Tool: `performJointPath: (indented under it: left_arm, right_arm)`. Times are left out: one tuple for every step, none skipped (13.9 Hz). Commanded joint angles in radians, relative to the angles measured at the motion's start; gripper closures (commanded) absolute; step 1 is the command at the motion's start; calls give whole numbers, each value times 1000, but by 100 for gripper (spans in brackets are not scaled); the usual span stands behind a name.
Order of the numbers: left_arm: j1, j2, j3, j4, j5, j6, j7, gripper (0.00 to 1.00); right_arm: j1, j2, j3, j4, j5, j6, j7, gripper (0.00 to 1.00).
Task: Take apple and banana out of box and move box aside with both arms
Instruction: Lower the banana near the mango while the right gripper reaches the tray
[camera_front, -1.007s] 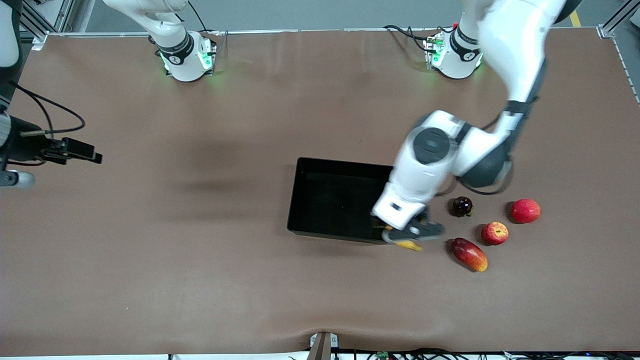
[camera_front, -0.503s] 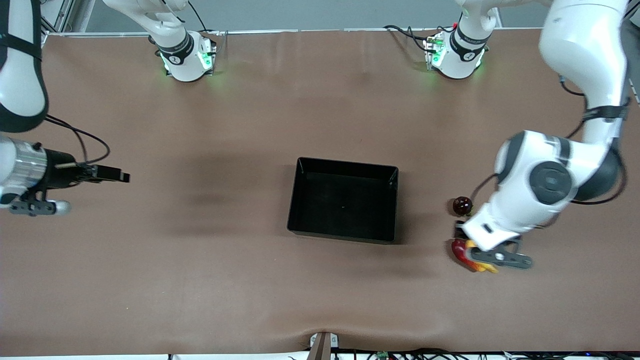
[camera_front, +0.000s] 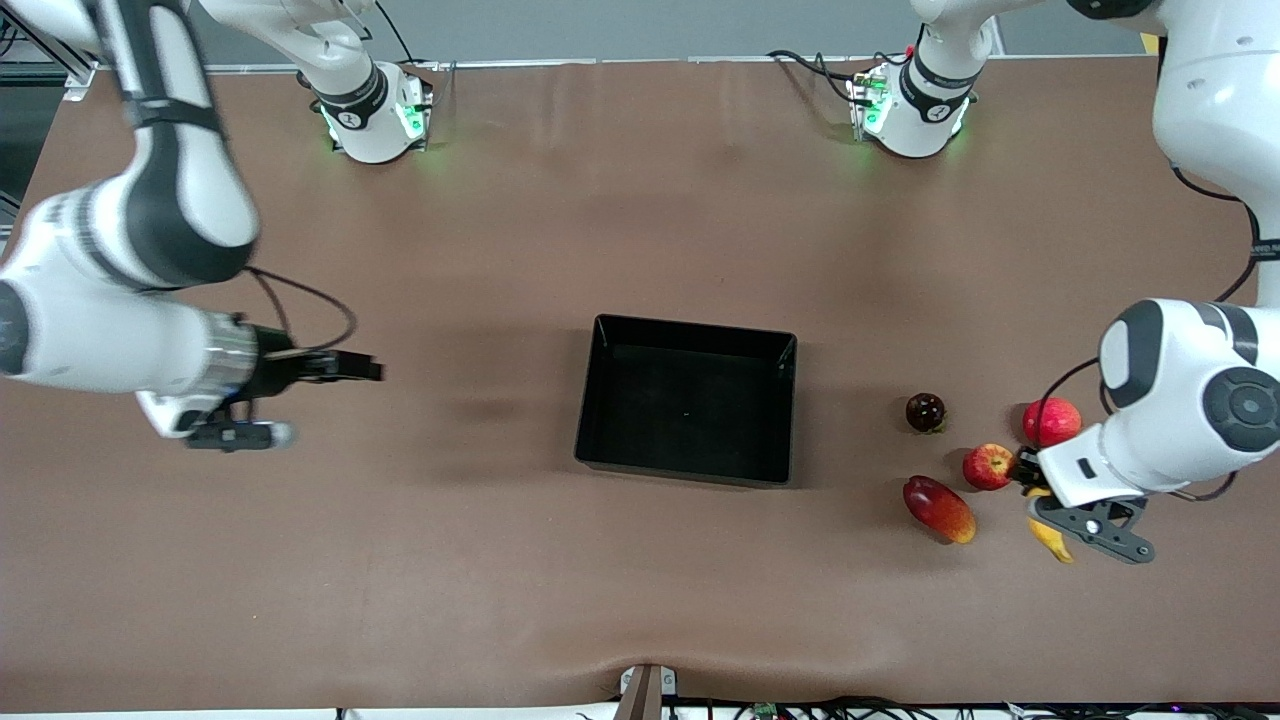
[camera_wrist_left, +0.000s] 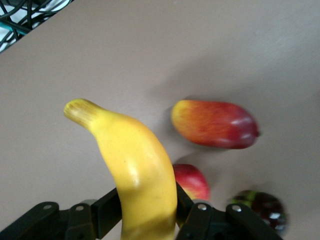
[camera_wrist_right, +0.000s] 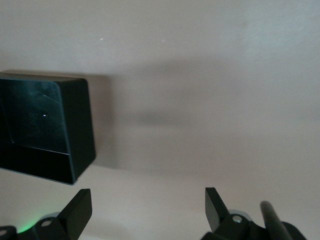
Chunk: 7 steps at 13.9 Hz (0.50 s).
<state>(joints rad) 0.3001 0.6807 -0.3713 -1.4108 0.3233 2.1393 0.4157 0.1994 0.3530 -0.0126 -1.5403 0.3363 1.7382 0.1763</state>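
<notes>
My left gripper (camera_front: 1042, 507) is shut on the curved yellow banana (camera_front: 1054, 541), held well above the table at the left arm's end, beside the apple (camera_front: 989, 466). In the left wrist view the banana (camera_wrist_left: 131, 160) sticks out from between the closed fingers (camera_wrist_left: 107, 215), with the streaked red apple (camera_wrist_left: 194, 182) under it. The black box (camera_front: 690, 329) sits at mid-table with nothing in it. Over bare table toward the right arm's end, my right gripper (camera_front: 362, 368) stands open and holds nothing; its wrist view shows the box (camera_wrist_right: 80, 125) ahead of the open gripper (camera_wrist_right: 147, 205).
An oblong red-to-yellow mango (camera_front: 938, 508) lies nearer the front camera than the apple. A plain red round fruit (camera_front: 1050, 421) and a small dark round fruit (camera_front: 925, 411) lie farther from it. The brown mat is bare between the box and my right gripper.
My left arm swung the banana from the box's near corner out past the fruits toward its own end of the table. My right arm moved in toward the box, still open.
</notes>
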Motion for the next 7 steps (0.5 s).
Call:
performJointPath:
  left_arm:
    - [57,49,-8,3,-7,80,130,100]
    - [66,59,-6,3,-4,91,153,100]
    - [73,75,-3,3,-4,111,167,100]
    - [91,94,-4,3,-7,131,172,100]
    - [99,120,-4,3,-12,154,173,100]
    - [102,138,-4,3,-12,181,173,100]
    - [105,157,-4,3,-16,203,169,100]
  right_arm:
    - [101,11,-9,-20,18,62,129,0]
    - [136,20,-9,-26,18,88,178,0]
    - [175,35,-9,-26,18,110,237,0]
    - [213,52,-9,-26,17,136,283,0]
    - [253,72,-9,-26,17,176,332,0]
    - [297,96,-10,-26,14,214,395,0]
    - [349,128,-12,-26,3,249,461,0]
